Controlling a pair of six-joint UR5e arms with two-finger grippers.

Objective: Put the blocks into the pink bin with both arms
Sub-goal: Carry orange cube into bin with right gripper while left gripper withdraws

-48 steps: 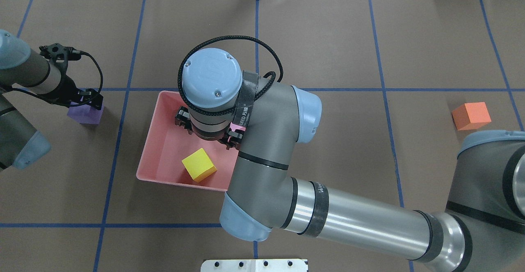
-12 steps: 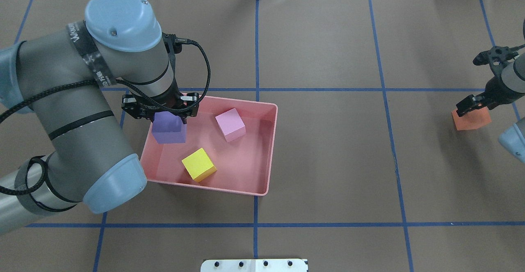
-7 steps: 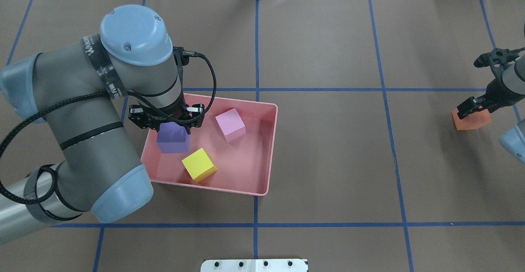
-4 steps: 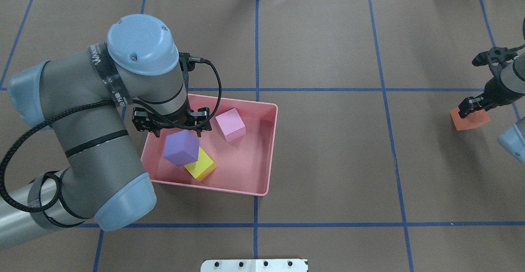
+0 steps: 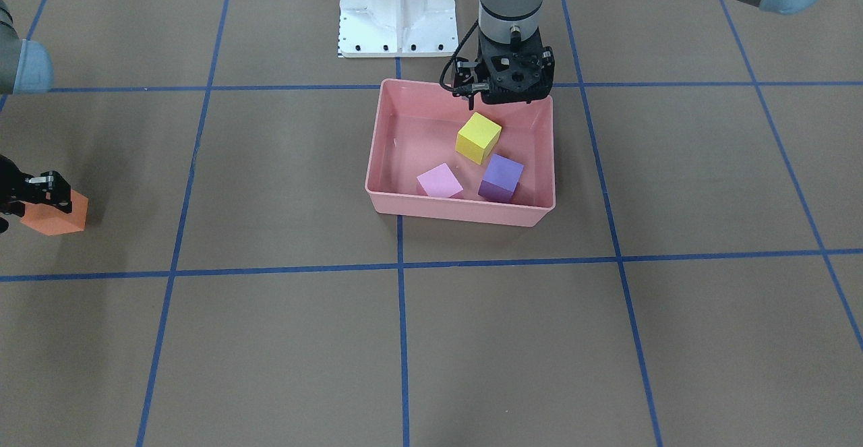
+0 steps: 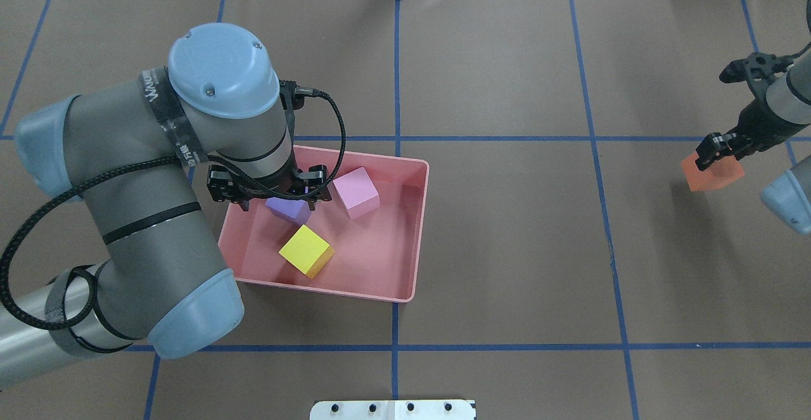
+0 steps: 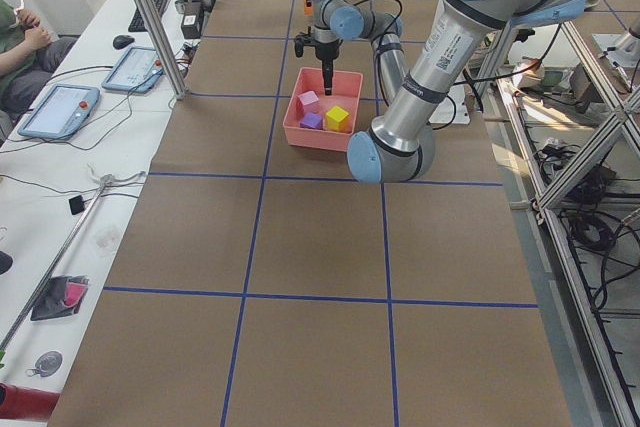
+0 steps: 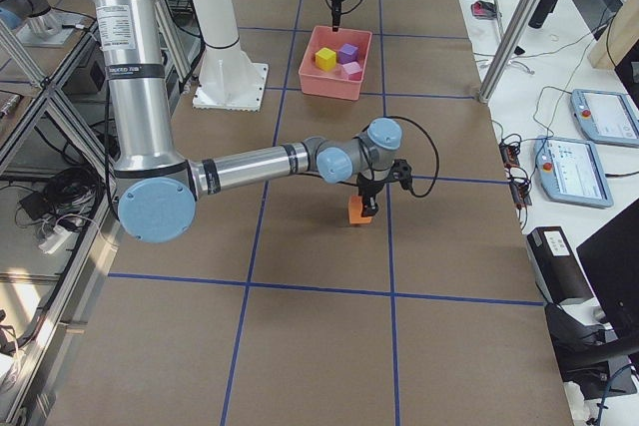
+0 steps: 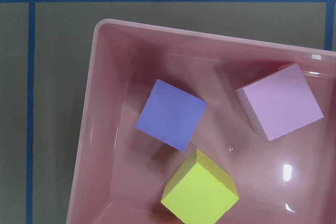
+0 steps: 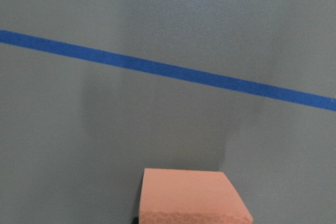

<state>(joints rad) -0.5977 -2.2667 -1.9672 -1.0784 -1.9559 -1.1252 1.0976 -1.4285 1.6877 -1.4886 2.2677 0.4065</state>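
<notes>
The pink bin (image 6: 423, 230) sits left of the table's centre; it also shows in the front view (image 5: 458, 212) and the left wrist view (image 9: 89, 129). Inside lie the purple block (image 6: 288, 210) (image 9: 171, 114), the yellow block (image 6: 306, 251) (image 5: 478, 137) and the light pink block (image 6: 356, 192) (image 5: 439, 181). My left gripper (image 6: 268, 199) (image 5: 510, 100) hangs open and empty over the bin's left part. My right gripper (image 6: 719, 154) is shut on the orange block (image 6: 713, 173) (image 10: 191, 196) at the far right, a little above the table.
The white pedestal base (image 5: 396, 9) stands at the robot's edge near the bin. Blue tape lines cross the brown table cover. A desk with tablets (image 7: 60, 107) and a metal post stand across the table from the robot.
My left gripper carried the purple block over the bin and let it go; it fell past the yellow block and now lies on the bin floor. My right gripper has shifted the orange block slightly leftward.
</notes>
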